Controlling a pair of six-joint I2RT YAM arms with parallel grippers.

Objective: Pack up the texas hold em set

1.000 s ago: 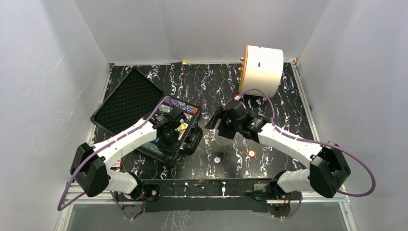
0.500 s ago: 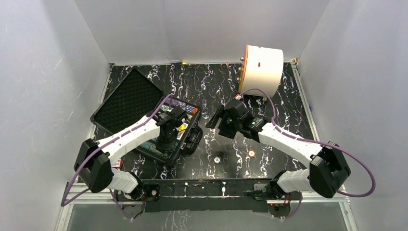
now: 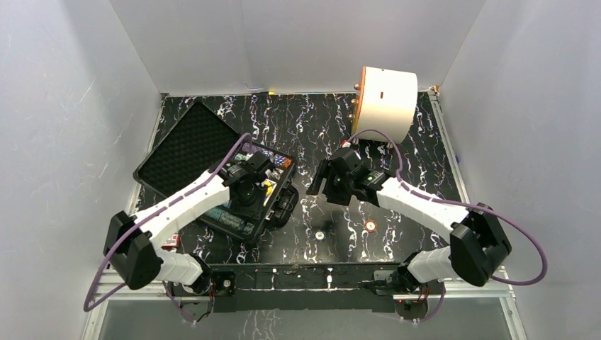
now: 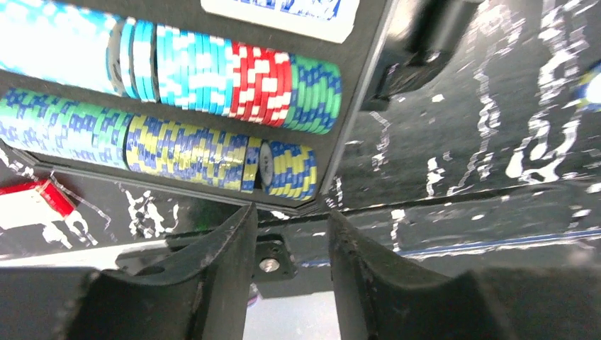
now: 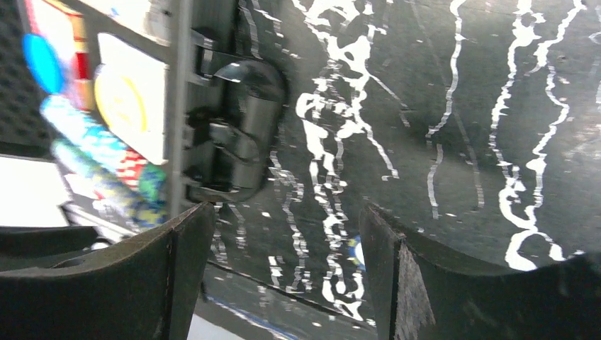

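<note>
- A white card with blue print [image 4: 283,10] lies at the top edge of the left wrist view, cut off and too blurred to read; no other writing can be made out.
- The left gripper [image 3: 249,190] hangs over the base of the black case [image 3: 188,145]. Its jaws stand a narrow gap apart, with nothing between them and touching nothing.
- Just beyond its fingers [image 4: 227,248], the poker chips [image 4: 212,78] sit on edge in two rows in the case: pale blue, red and green above, green-blue and yellow-blue below.
- The right gripper [image 3: 317,181] hovers above the bare desk [image 3: 425,163], just right of the case. Its jaws are spread wide and hold nothing.
- The case handle [image 5: 237,134] faces the right gripper, close to the left finger.
- The case lies open on the left half of the desk, with its foam lid tipped back toward the left wall.
- Two small round poker chips [image 3: 370,227] lie loose on the desk near the front.
- A white cylinder with orange face [image 3: 386,99] stands at the far right corner.
- White walls close three sides; open marbled desk lies between the case and the right edge.
</note>
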